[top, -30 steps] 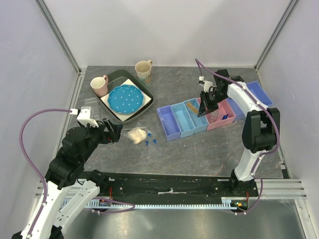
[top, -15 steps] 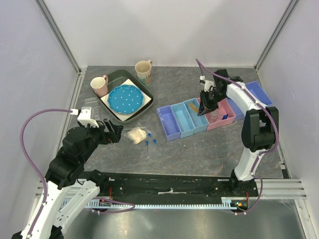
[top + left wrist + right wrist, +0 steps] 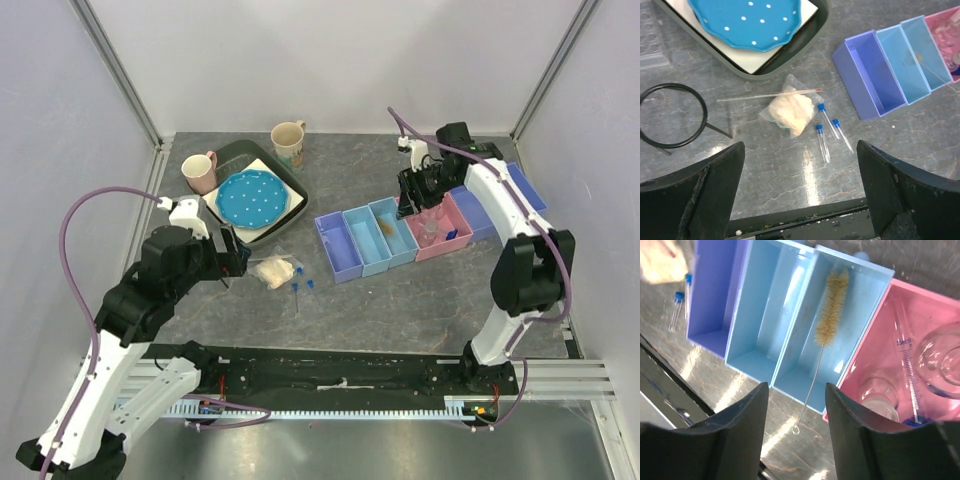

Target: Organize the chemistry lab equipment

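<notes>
Grey counter (image 3: 400, 290), white walls (image 3: 350, 60). Two mugs (image 3: 199, 172) at the far edge, at least five bins (image 3: 337, 245) toward the right edge, three tubes (image 3: 830, 131) mid-counter. Left gripper (image 3: 799, 150) and right gripper (image 3: 796, 390) gape, empty.

left end effector (image 3: 800, 150) over the bench (image 3: 765, 165), fingers (image 3: 715, 185) spread wide. Three blue-capped test tubes (image 3: 823, 144) lie flat, close together, just right of a clear bag (image 3: 789, 111) of cream stuff. Thin glass rod (image 3: 755, 96) runs across the bag's upper edge. Black ring (image 3: 671, 116) with a stem at left. Purple bin (image 3: 872, 80) and two light-blue bins (image 3: 905, 60) side by side at right. Blue dotted plate (image 3: 747, 20) sits in the grey tray (image 3: 805, 42) up top
</notes>
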You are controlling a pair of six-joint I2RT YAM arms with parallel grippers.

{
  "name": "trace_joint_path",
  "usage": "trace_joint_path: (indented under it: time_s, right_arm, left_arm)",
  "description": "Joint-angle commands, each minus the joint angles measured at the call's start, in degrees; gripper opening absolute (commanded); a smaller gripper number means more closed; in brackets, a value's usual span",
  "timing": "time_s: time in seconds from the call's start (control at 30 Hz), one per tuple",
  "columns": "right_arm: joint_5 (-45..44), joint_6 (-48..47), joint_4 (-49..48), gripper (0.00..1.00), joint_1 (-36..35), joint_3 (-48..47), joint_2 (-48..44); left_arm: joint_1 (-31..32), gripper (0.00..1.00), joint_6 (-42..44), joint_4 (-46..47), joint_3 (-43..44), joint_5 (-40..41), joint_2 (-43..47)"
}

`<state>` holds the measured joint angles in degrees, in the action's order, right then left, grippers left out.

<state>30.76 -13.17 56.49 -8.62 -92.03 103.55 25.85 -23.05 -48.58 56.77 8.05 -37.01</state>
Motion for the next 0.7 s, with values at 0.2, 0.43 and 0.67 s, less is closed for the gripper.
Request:
trace_joint_path:
  time_s: [0.2, 0.43, 0.67]
  right_arm:
    - [16.94, -23.04, -10.49, 0.80, -0.08, 16.25, -21.96]
    - [25.48, -21.90, -16.50, 0.81, -0.08, 25.92, -24.80]
    - [26.89, -22.78, -17.82, 0.82, -0.08, 29.62, -26.64]
  left_arm:
    - [-0.01, 0.98, 2.57, -13.38, 13.18, 12.05, -16.40]
    - [-3.95, 0.90, 3.18, -12.34, 12.49, 15.59, -25.37]
    - [-14.93, 0.80, 6.17, -3.99, 8.54, 7.87, -30.30]
